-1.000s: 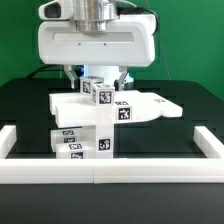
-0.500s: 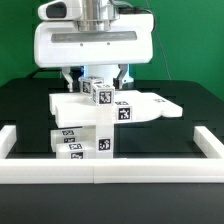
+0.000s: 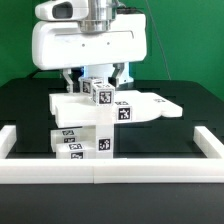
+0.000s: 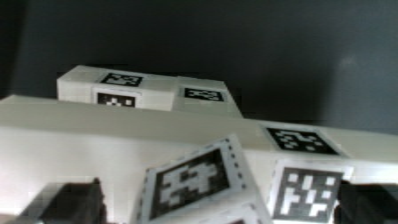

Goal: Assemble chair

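Note:
The chair parts stand stacked in the middle of the black table: a flat white panel [image 3: 150,105] lies on tagged white blocks [image 3: 80,140]. A small tagged cube [image 3: 98,92] sits on top of the panel, with another tagged block [image 3: 122,112] beside it. My gripper [image 3: 97,82] hangs right above the cube, with one finger on each side of it and a gap between them and the cube. The jaws are open and hold nothing. In the wrist view the cube [image 4: 192,185] lies between the dark fingers [image 4: 71,203], and my gripper [image 4: 222,208] is open around it.
A long white border rail [image 3: 110,172] runs along the front and up both sides [image 3: 205,140] of the black table. A green wall stands behind. The arm's broad white hand [image 3: 90,45] hides what lies behind the stack.
My hand has turned above the cube. The cube and the other chair parts have not moved.

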Available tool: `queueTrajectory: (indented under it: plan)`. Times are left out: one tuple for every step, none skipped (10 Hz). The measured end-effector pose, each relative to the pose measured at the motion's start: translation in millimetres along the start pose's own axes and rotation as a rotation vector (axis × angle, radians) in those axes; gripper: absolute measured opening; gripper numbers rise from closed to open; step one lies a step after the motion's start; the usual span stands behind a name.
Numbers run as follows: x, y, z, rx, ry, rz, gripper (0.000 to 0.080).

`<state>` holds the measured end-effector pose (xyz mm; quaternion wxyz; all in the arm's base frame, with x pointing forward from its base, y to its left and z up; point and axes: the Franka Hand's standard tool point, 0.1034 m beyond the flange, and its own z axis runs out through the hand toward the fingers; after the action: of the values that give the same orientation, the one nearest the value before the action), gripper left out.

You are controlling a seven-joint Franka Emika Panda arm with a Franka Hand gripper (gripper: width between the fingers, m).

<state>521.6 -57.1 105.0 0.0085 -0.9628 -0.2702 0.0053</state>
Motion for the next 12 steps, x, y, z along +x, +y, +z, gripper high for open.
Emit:
queueTrajectory:
  plan:
    - [-0.1,0.0,0.0,0.0,0.0,0.004,0.0648]
    - [-0.1,0.0,0.1,0.0,0.0,0.004,0.0548]
    - [-0.2,0.1,0.1,0.0,0.0,0.004,0.0548]
    - [-0.2,0.2,0.1,0.0,0.0,0.004,0.0345]
    - [-0.3,0.3,0.1,0.0,0.0,0.005,0.0268]
    - [-0.3,0.3,0.2,0.0,0.0,0.019,0.0268]
    - [-0.5,0.3,0.2,0.0,-0.001,0.023,0.0268]
    - [-0.4,0.2,0.2,0.002,0.001,0.107,0.0268]
    - [-0.4,0.2,0.2,0.002,0.001,0.195,0.0268]
    - [-0.4,0.2,0.2,0.004,0.003,0.278,0.0268]
    - [-0.4,0.3,0.2,0.004,0.003,0.366,0.0268]
    - [-0.3,0.2,0.1,0.007,0.004,0.45,0.0268]
